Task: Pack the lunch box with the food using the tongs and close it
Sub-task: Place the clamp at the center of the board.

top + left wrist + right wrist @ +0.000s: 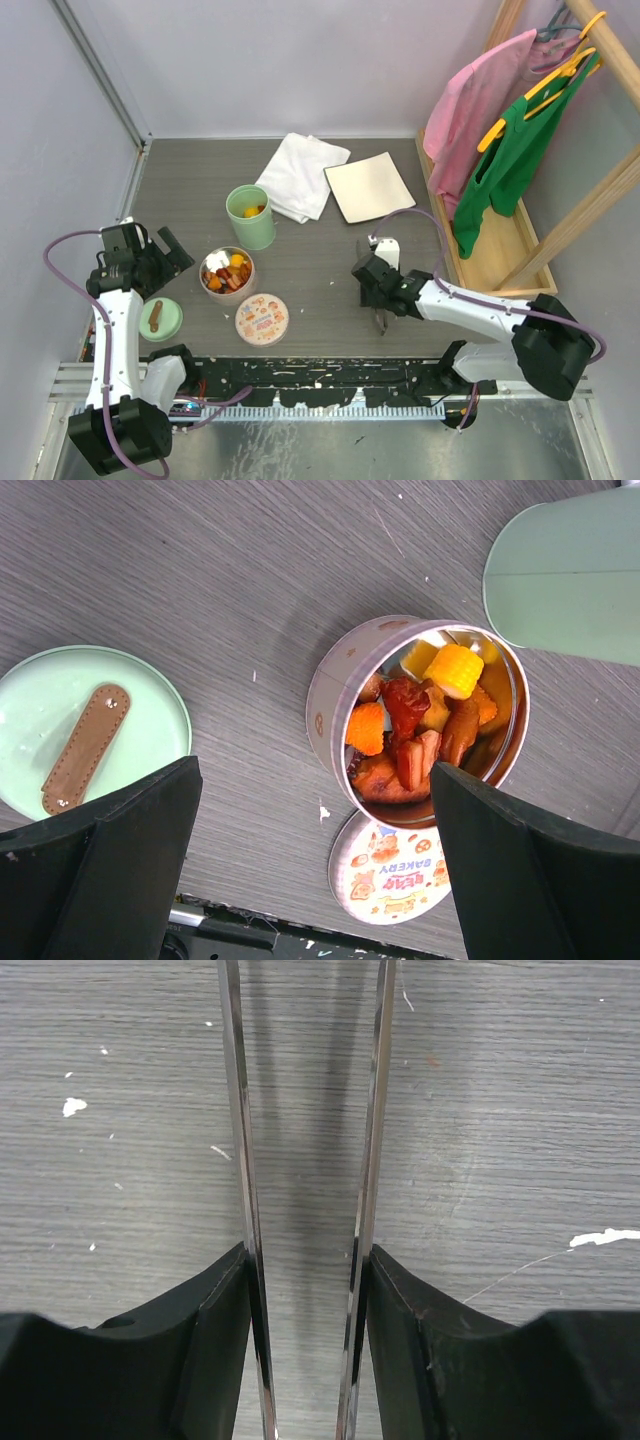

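The right claw (307, 1260) pinches the tongs (243, 1160), one thin arm against each finger, over bare bench (310, 270) at 3 o'clock from the food (410, 715) heaped in a round tin (330, 680). The left claw (168, 252), spread wide, hovers at the tin's 9 o'clock. The mint-green lid (160, 320) lies by the bench's near edge.

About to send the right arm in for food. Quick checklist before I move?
1. Tongs held in right gripper: ok.
2. Tong tips empty: ok.
3. Food in tin uncovered: ok.
4. Green cup upright, open: ok.
5. Left gripper open, empty: ok.
6. Green lid off the cup: ok.
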You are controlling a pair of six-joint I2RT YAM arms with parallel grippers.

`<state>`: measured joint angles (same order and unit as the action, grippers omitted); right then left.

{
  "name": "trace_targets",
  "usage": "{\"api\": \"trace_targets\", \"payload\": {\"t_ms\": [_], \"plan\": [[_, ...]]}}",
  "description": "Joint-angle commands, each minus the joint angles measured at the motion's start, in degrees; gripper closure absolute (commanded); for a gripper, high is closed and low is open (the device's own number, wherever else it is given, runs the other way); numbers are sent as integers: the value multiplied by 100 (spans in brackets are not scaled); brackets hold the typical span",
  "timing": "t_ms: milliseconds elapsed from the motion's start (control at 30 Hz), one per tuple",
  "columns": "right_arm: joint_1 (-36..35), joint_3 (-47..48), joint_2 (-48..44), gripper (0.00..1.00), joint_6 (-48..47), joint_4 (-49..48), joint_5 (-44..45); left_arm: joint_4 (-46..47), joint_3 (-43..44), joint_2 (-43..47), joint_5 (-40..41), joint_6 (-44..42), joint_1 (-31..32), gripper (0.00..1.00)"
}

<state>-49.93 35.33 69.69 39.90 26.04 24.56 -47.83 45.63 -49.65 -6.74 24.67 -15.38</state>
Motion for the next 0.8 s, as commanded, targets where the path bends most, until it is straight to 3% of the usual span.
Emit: {"api": "trace_targets", "payload": {"t_ms": [0,133,367,600,767], "plan": [[159,51,300,49,75,-329,-157,169,124,0,-91,-22,8,2],[227,212,867,47,53,-195,-239,160,129,-1,-84,-23,13,2],[231,501,1534,33,115,83,-36,152,128,-25,-73,-21,4,2],[227,719,1083,16,-21,482,273,139,137,-44,-43,-22,8,2],[230,956,598,10,-230,747,431,113,139,-21,57,-23,8,2]]}}
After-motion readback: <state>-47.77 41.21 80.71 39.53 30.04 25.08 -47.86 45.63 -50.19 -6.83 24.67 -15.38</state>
